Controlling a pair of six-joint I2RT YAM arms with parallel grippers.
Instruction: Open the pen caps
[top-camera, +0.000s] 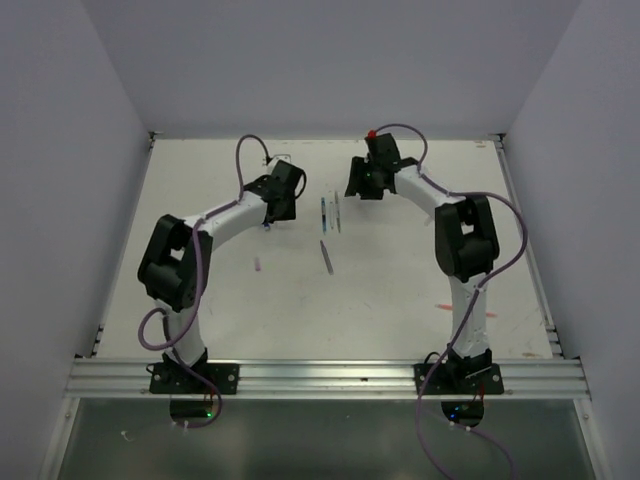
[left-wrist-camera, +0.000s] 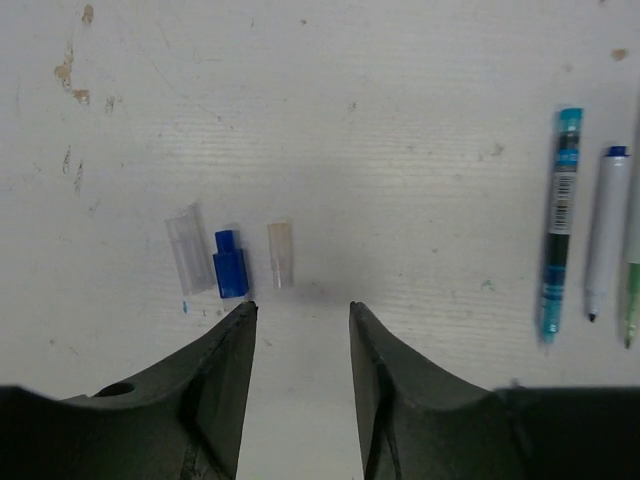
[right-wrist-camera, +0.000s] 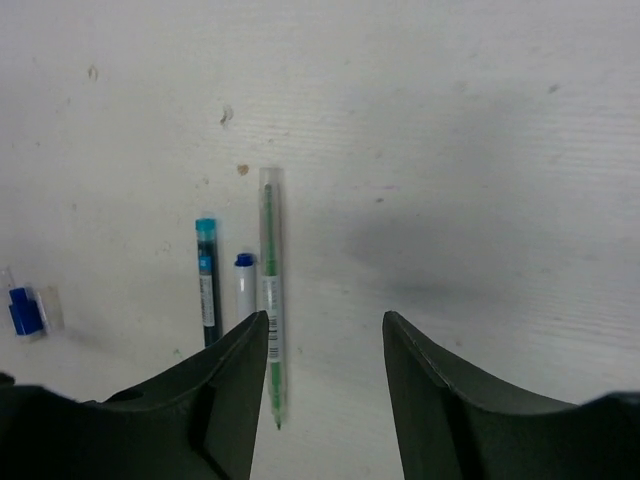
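Three pen caps (left-wrist-camera: 229, 265) loose just ahead-left of the left claw (left-wrist-camera: 302, 308), open and empty. Three pens (right-wrist-camera: 270, 250) ahead-left of the right claw (right-wrist-camera: 325, 318), open too, holding nothing. Probably between pens; next calls for gripping a capped pen at both ends.

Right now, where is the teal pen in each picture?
Top view: teal pen just above the picture's centre.
Left wrist view: far right, standing lengthwise.
Right wrist view: lower left of centre.
Landmark: white pen, blue-ended, lying alongside it.
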